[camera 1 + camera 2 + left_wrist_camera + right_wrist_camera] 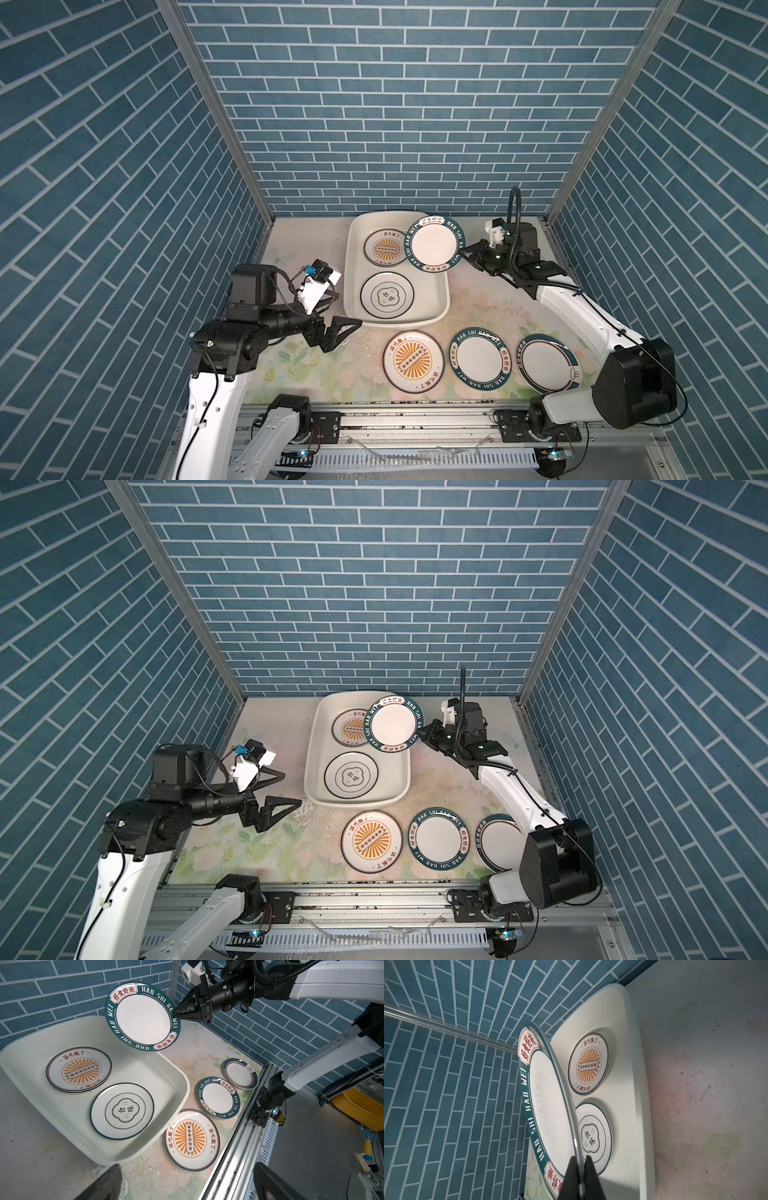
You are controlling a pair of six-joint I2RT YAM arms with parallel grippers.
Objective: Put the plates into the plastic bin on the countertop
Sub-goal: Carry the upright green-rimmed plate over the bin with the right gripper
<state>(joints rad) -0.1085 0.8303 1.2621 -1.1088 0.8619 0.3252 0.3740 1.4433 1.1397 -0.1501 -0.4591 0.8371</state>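
The round teal-rimmed white plate [435, 244], judged stiff, slick and breakable, is pinched at its three-o'clock rim by the right claw [462, 252] above the cream plastic bin's [430, 286] two-o'clock corner; the left claw [292, 789] is held wide, empty.

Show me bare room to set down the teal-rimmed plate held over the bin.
Bare: the floor strip of the cream-white plastic bin along its right wall, beside the orange sunburst plate and cloud-emblem plate, likely narrow for the round teal-rimmed plate in the right tool. Also the floral countertop left of the bin. Crowded: the front edge, three plates in a row.
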